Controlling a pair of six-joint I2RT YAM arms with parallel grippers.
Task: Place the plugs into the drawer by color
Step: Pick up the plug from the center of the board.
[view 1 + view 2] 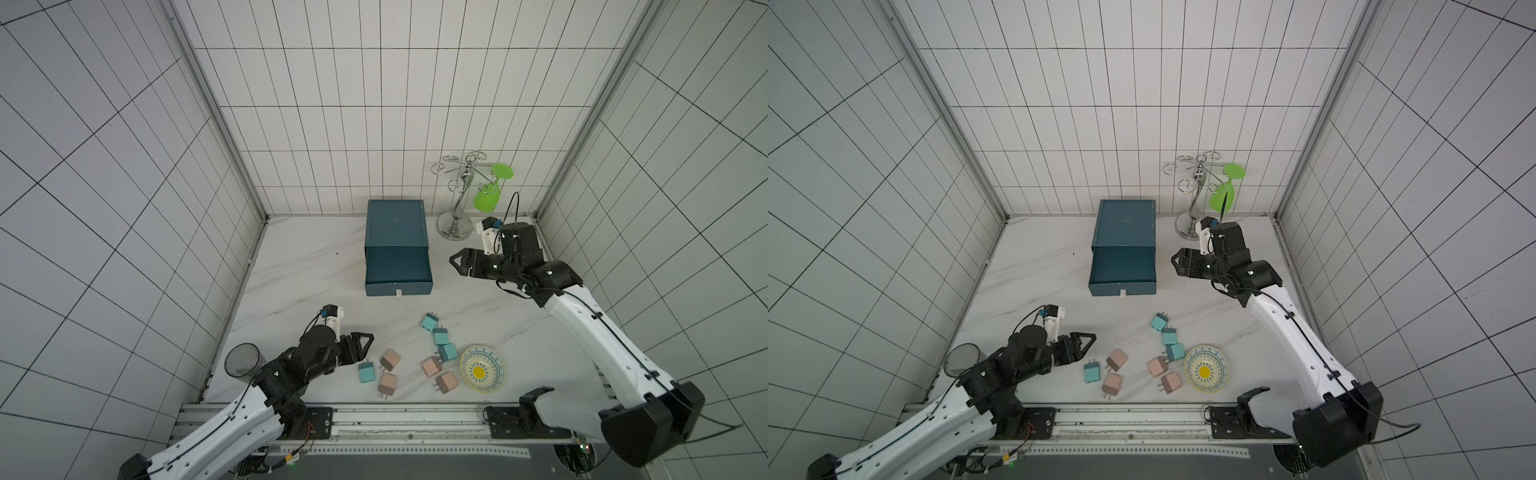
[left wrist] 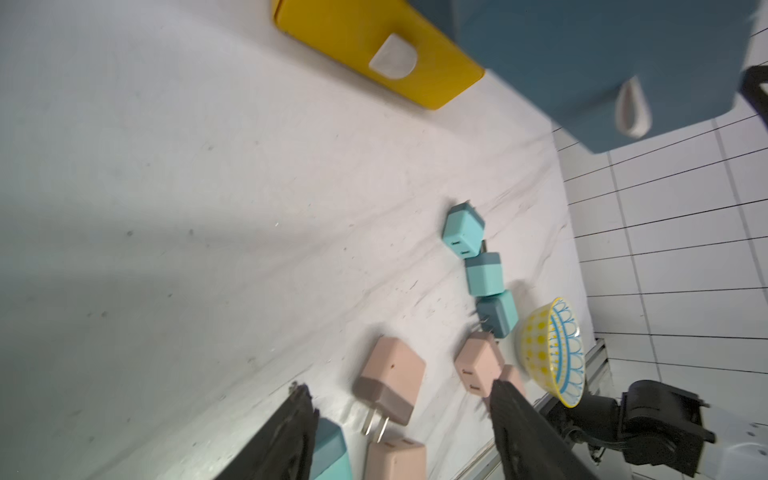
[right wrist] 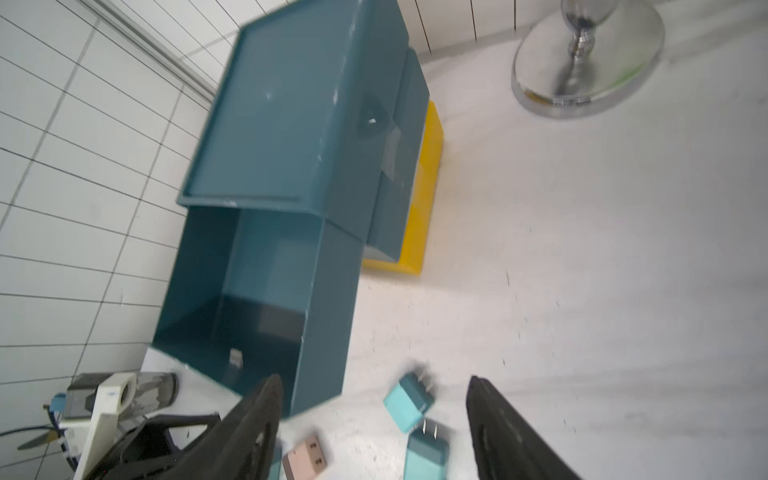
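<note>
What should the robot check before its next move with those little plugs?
1. Blue drawer pulled open: ok.
2. Left pincer open and empty: ok.
3. Right pincer open and empty: ok.
4. Teal plug beside the left pincer touches no other plug: ok.
5. Plugs put away: not ok; the pink plugs and the teal ones all lie on the table.
6. Yellow drawer open: cannot tell.
</note>
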